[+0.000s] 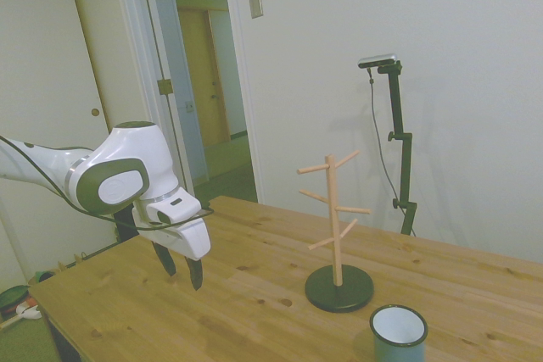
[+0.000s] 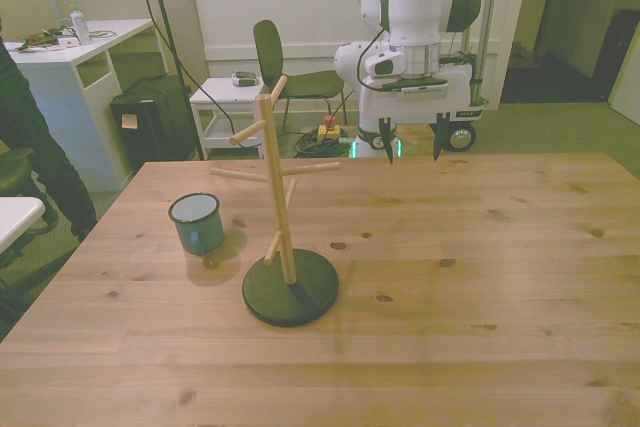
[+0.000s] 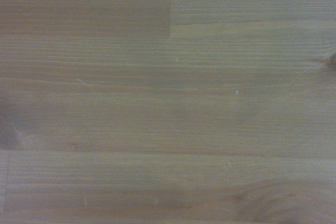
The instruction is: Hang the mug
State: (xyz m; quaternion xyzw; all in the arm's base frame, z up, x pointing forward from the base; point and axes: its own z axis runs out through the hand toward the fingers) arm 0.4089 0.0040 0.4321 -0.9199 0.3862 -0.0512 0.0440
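Across the wooden table [image 2: 480, 277], the largest thing in sight, one broad top of knotty pine planks carries just two loose items, and the wrist view shows nothing but its bare grain [image 3: 168, 103]. Around it stands a pale-walled room with an open doorway [image 1: 208, 82] in the side view, and in the front view a white desk [image 2: 70, 57], one dark green chair [image 2: 290, 67], a small white side table [image 2: 225, 97] and part of a person [image 2: 30, 137] at the front view's left edge. One white arm [image 1: 110, 177] hangs over the far part of the table, its gripper [image 2: 411, 145] pointing down, the two dark fingers [image 2: 388, 143] spread wide apart with nothing between them, clear of the tabletop. One wooden peg stand [image 2: 281, 217] rises upright from a round dark base [image 2: 291, 292], with several short pegs angled outward. One mug [image 2: 196, 222], blue-teal outside and white inside, stands upright on the table just beside that base, toward the front view's left, apart from it; its long axis is vertical and its mouth faces up. Its handle cannot be made out.
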